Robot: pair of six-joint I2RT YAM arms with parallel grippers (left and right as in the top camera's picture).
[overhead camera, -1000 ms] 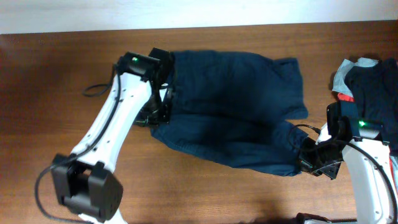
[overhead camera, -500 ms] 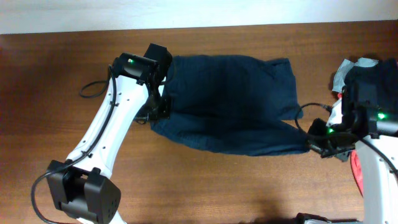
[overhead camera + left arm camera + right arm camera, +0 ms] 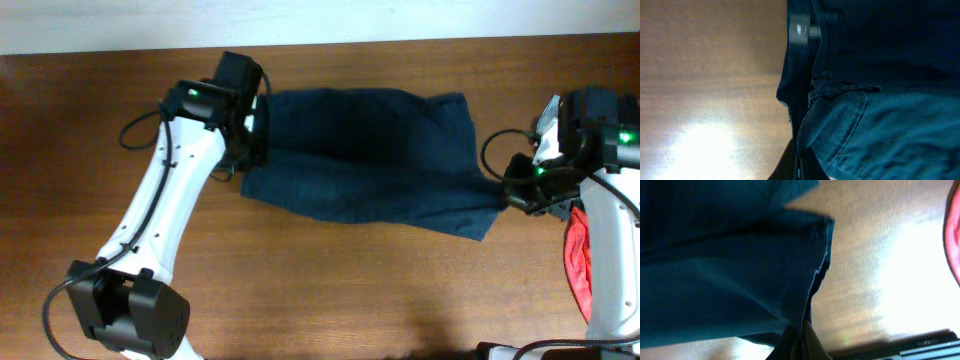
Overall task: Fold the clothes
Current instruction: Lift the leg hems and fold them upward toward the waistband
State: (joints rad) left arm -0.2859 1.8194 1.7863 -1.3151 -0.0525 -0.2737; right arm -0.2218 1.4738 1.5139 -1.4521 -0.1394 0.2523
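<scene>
Because the shorts (image 3: pixel 370 155) are soft and saggy, the left fingers (image 3: pixel 787 167) pinch the waistband (image 3: pixel 799 65) and the right fingers (image 3: pixel 810 342) a leg hem (image 3: pixel 821 255) — seamed edges that should hold best.

Shorts (image 3: pixel 370 155) held partly off table (image 3: pixel 90 130) by both grippers, upper-centre of overhead frame, stretched L to R. L gripper (image 3: pixel 252 150) sits at shorts' L end, w/ its arm running down to lower-left corner. R gripper (image 3: pixel 508 195) at shorts' lower-R corner, centre-right of frame. Other garments (image 3: pixel 578 250) at far R edge, partly under R arm, apart from shorts.
</scene>
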